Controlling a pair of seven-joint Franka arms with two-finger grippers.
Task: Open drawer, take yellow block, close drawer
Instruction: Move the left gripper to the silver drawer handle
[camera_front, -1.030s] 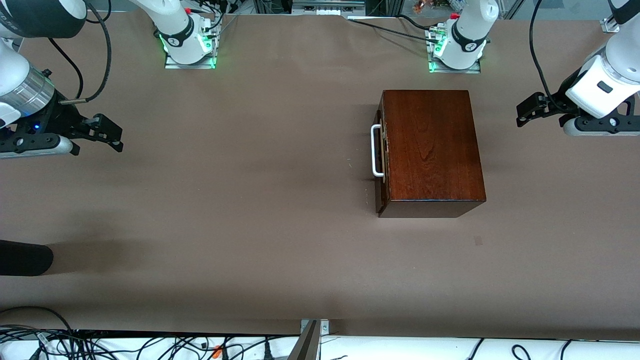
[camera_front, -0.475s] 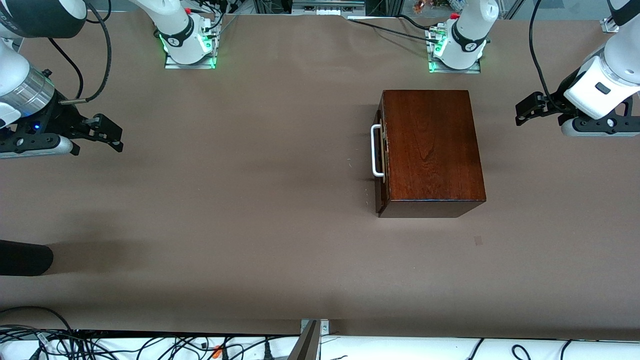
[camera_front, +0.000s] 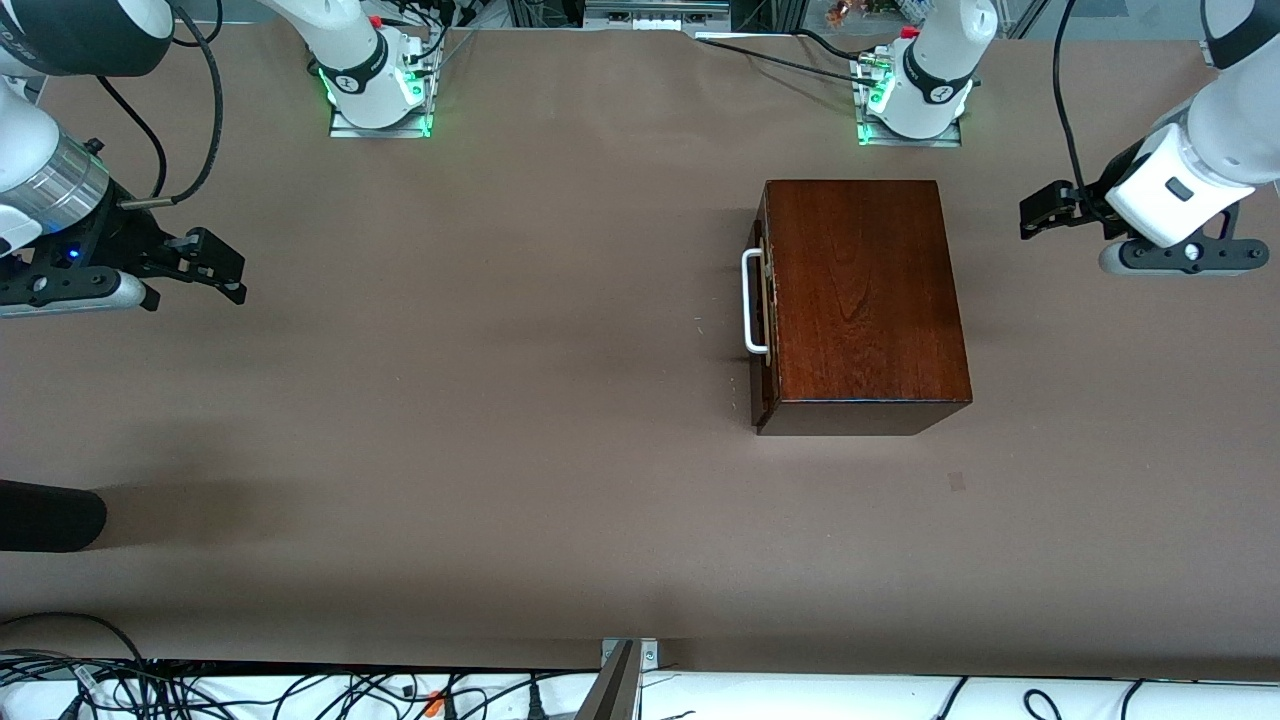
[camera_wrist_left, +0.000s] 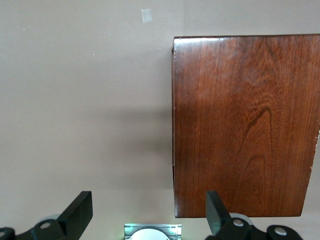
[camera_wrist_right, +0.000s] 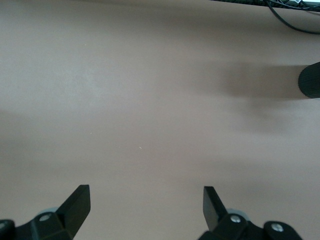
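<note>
Jaws of the right gripper (camera_front: 222, 266) stood wide apart and empty over the desk (camera_front: 500, 400) at the right arm's edge. Shut in its mahogany box (camera_front: 865, 300), the drawer (camera_front: 762, 310) showed its white handle (camera_front: 750, 302). Over the left arm's edge, the left gripper (camera_front: 1042, 214) hung with jaws spread, holding nothing.

Even, fairly bright overhead light falls on the desk (camera_front: 500, 400), with soft, broad shadows. A faint sheen runs along the box (camera_front: 865, 300) top's edge nearest the front camera, and a dim shadow lies beside the box in the left wrist view. Green lamps glow at both arm bases. All views are sharp.
</note>
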